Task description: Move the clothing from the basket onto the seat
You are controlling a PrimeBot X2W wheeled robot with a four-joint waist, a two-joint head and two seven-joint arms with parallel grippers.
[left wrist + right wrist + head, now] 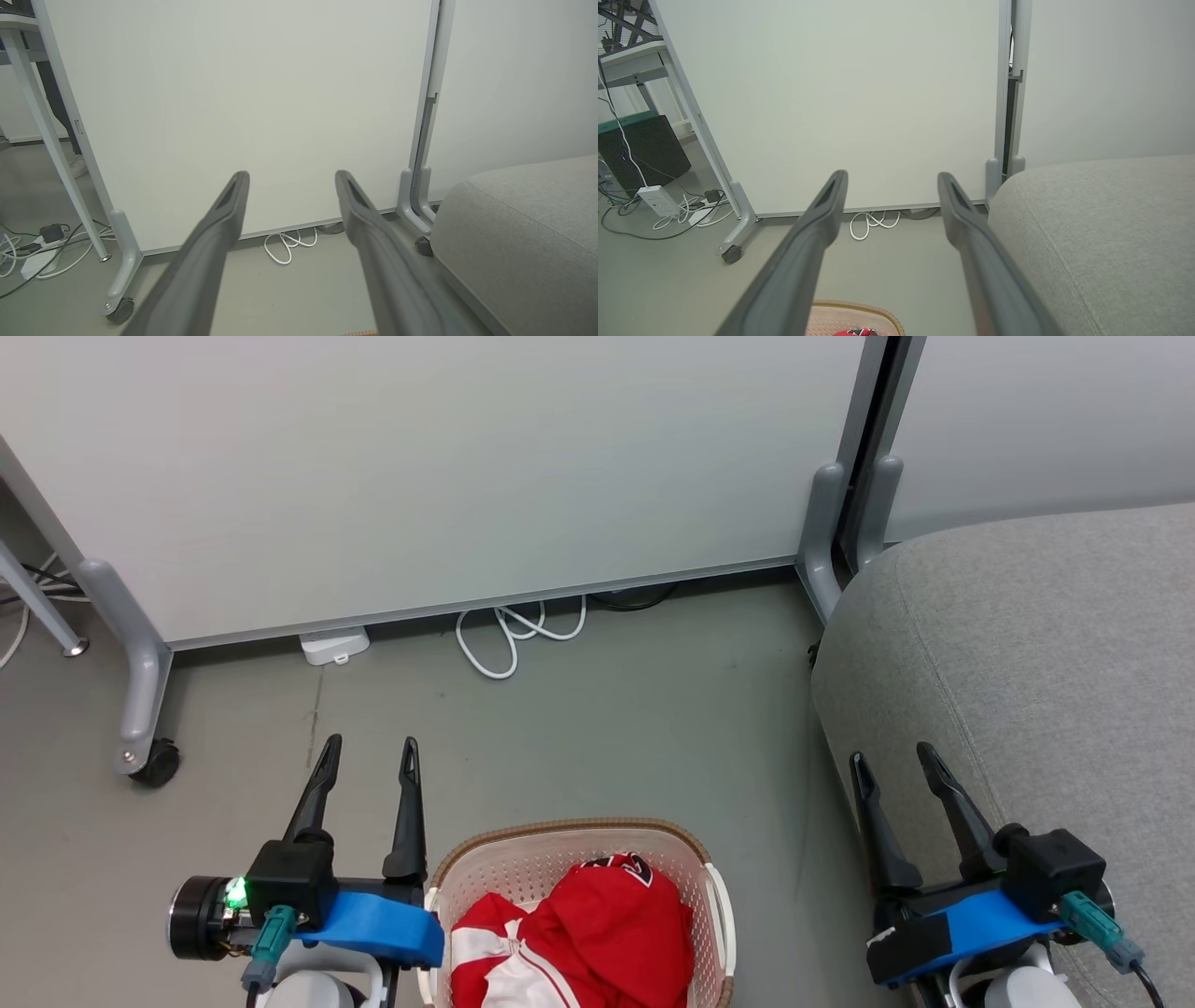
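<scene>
- At the far left I see a caster wheel [157, 763] under a grey leg of the white partition panel [420, 476], standing on the floor [607, 728].
- My left gripper [371, 742] hovers over the floor just left of the basket [560, 828]. Its fingers are spread wide with nothing between them, and they point toward the panel.
- Past its fingertips, along the foot of the panel, a small white adapter box [333, 644] and a looped white cable [518, 635] lie on the floor.
- The basket sits on the floor at the bottom centre of the head view, between my two grippers and nearer the left one. Its brown rim faces the panel.
- The clothing [607, 924] lies bunched inside the basket: red fabric with broad white stripes, and a black-trimmed collar at the far side of the heap.
- My right gripper [889, 753] is spread just as wide and holds nothing. In the head view its fingers stand against the near rounded edge of the seat [1046, 663].
- The seat takes up the right side, light grey with a stitched seam, apart from the basket with a strip of floor between them.
</scene>
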